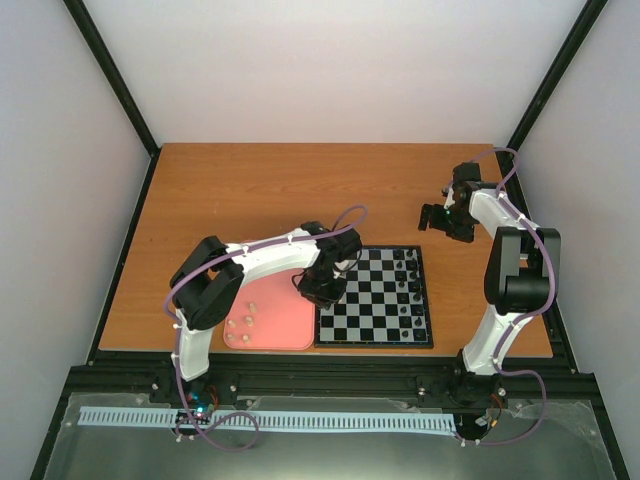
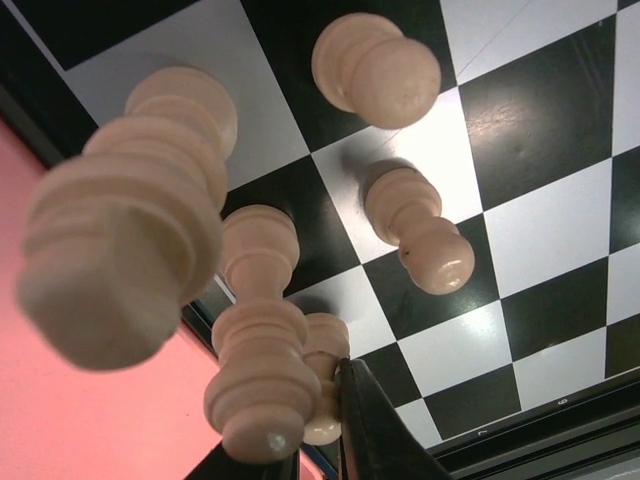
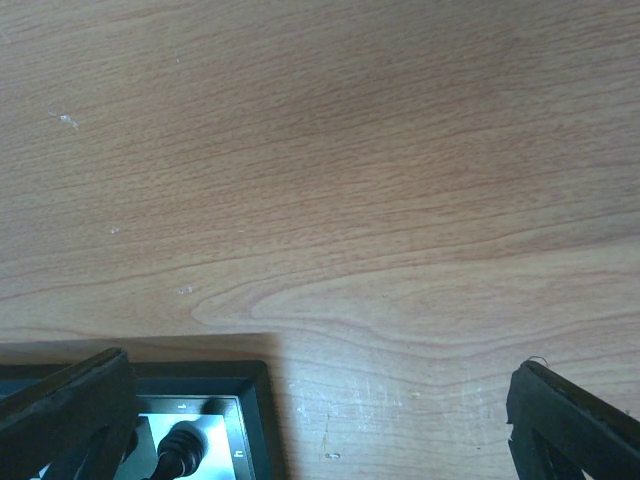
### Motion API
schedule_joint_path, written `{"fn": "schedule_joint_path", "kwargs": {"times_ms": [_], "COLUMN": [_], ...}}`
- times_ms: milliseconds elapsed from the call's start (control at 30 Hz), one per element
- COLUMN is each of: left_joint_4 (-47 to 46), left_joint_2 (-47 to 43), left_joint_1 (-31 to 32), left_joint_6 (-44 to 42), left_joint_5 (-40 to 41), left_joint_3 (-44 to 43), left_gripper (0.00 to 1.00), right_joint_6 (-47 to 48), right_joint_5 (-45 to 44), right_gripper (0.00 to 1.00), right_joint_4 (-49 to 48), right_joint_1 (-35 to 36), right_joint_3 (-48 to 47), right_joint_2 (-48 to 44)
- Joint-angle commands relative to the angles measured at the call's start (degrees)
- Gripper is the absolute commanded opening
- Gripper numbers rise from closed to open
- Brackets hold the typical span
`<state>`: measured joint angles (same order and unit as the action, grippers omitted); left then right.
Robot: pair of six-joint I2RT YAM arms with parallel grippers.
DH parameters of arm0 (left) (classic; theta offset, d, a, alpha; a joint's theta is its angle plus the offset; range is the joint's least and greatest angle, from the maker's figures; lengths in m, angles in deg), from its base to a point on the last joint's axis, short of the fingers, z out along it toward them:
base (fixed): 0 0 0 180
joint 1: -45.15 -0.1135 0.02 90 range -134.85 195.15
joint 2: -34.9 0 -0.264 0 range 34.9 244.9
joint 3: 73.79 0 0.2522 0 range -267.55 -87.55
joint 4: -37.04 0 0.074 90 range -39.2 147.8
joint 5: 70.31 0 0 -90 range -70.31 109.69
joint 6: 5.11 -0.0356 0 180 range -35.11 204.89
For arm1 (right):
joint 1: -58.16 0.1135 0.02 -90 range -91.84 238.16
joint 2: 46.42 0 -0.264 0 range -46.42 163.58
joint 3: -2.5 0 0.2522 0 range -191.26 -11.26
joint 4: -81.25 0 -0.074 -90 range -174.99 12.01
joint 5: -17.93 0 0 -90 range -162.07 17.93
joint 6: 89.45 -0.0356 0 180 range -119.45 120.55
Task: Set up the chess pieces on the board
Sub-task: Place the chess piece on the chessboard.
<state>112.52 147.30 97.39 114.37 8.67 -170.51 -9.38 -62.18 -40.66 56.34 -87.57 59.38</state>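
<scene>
The board [image 1: 375, 300] lies near the table's front, its far right corner [image 3: 245, 400] showing in the right wrist view. My left gripper [image 1: 322, 288] hangs low over the board's left edge, shut on a small cream-white pawn [image 2: 325, 375] that rests against its dark right finger [image 2: 370, 430]. Other cream chess pieces stand close by on the left files: a tall one [image 2: 260, 370] in front of the pawn, a blurred large one [image 2: 120, 230], and two more [image 2: 375, 70] [image 2: 420, 230]. Several cream pieces [image 1: 250, 310] lie on the pink tray. My right gripper [image 1: 445, 218] [image 3: 320, 440] is open over bare wood.
The salmon-pink tray [image 1: 285, 335] sits against the board's left side. Black pieces [image 1: 408, 275] line the board's right files, one [image 3: 180, 450] near the corner under my right gripper. Orange-brown table [image 1: 280, 190] stretches behind, with black frame posts at the corners.
</scene>
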Motion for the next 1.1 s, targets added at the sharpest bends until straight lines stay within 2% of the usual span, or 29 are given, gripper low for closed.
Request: {"fn": "schedule_joint_path", "kwargs": {"times_ms": [0,233,633,867,933,1000,1067], "left_joint_4": [0.17,0.11,0.12,1.70,2.92,4.05,5.56], "left_joint_2": [0.80,1.01,0.37,-2.37,-3.20,-4.64,-6.29], "left_joint_1": [0.77,0.83,0.81,0.84,0.84,0.84,0.81], "left_joint_6": [-1.60,-1.79,-2.40,-3.25,-3.49,-3.69,-3.85], "left_joint_5": [-0.71,-0.43,-0.43,0.34,0.42,0.96,2.30], "left_joint_3": [0.26,1.09,-0.38,-3.39,-4.70,-5.63,-6.44], "left_gripper": [0.01,0.06,0.25,0.45,0.52,0.63,0.69], "right_joint_6": [0.00,-0.11,0.08,0.24,0.34,0.38,0.51], "right_joint_5": [0.02,0.18,0.51,0.67,0.52,0.36,0.21], "right_gripper": [1.00,1.00,1.00,1.00,1.00,1.00,1.00], "right_joint_4": [-0.22,-0.30,-0.07,-0.05,0.05,0.13,0.12], "right_joint_1": [0.47,0.50,0.55,0.51,0.51,0.52,0.51], "right_joint_3": [-0.05,-0.06,-0.68,-0.76,-0.77,-0.72,-0.62], "right_joint_2": [0.63,0.97,1.93,1.99,1.86,1.58,1.31]}}
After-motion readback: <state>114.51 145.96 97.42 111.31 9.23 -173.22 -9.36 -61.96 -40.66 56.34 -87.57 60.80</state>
